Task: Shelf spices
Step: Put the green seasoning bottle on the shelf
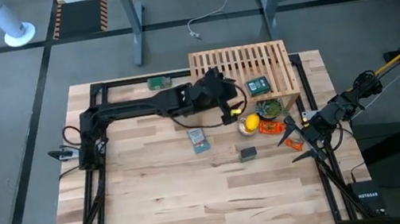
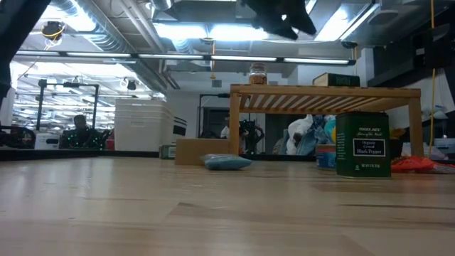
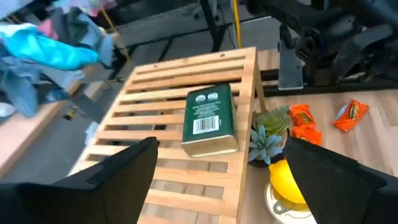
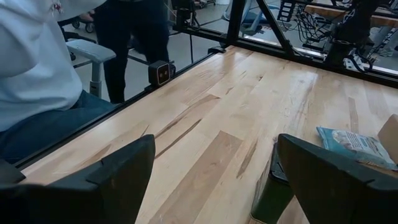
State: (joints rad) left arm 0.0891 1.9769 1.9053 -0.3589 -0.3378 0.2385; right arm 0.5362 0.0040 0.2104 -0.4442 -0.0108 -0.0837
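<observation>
The wooden slatted shelf (image 1: 241,67) stands at the table's far right. A green-labelled tin (image 3: 209,118) lies flat on its top, and a small clear glass jar (image 2: 257,73) stands upright on its left part. A second dark tin (image 2: 362,144) (image 1: 248,153) stands on the table before the shelf. A green bottle (image 1: 157,82) lies at the far edge. My left gripper (image 1: 224,104) hovers open above the shelf's near-left corner (image 3: 217,186) and touches nothing. My right gripper (image 1: 302,144) waits open near the right edge.
A yellow lemon (image 1: 250,124), a small plant (image 1: 269,107) and orange packets (image 1: 292,142) crowd the table beside the shelf's near right leg. A blue-and-white packet (image 1: 197,139) lies mid-table, with a cardboard box (image 2: 202,151) behind it. A person (image 4: 37,81) sits at the near edge.
</observation>
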